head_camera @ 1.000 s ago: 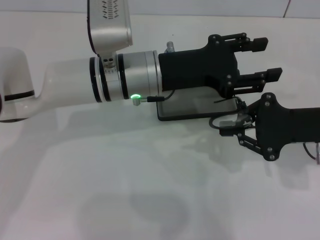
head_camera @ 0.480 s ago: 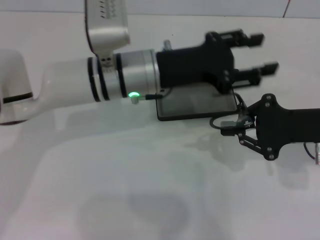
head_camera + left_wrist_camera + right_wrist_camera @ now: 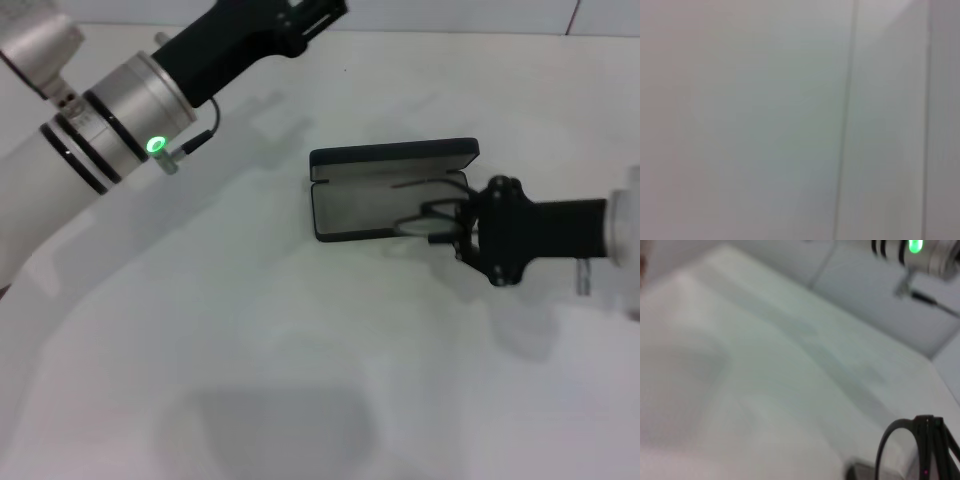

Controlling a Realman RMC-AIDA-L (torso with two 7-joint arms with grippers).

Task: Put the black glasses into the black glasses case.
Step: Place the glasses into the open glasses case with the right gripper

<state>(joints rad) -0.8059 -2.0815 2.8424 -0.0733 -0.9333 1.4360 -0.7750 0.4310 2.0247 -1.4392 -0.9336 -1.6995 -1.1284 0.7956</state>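
Note:
The black glasses case (image 3: 392, 156) lies open on the white table, its lid raised at the far side and its grey lining facing up. The black glasses (image 3: 428, 218) hang over the case's right end, one temple arm reaching across the lining. My right gripper (image 3: 466, 226) comes in from the right and is shut on the glasses at the case's right edge. A lens rim of the glasses (image 3: 902, 446) shows close up in the right wrist view. My left gripper (image 3: 305, 16) is raised at the far left, well away from the case. The left wrist view shows only blurred white surface.
The white table (image 3: 300, 360) spreads around the case. My left arm's silver wrist with a green light (image 3: 153, 146) hangs above the table's left part; it also shows in the right wrist view (image 3: 914, 246). A wall runs along the far edge.
My left arm has swung up and away to the far left, uncovering the open case. My right gripper has turned and carried the glasses left, over the case's right end.

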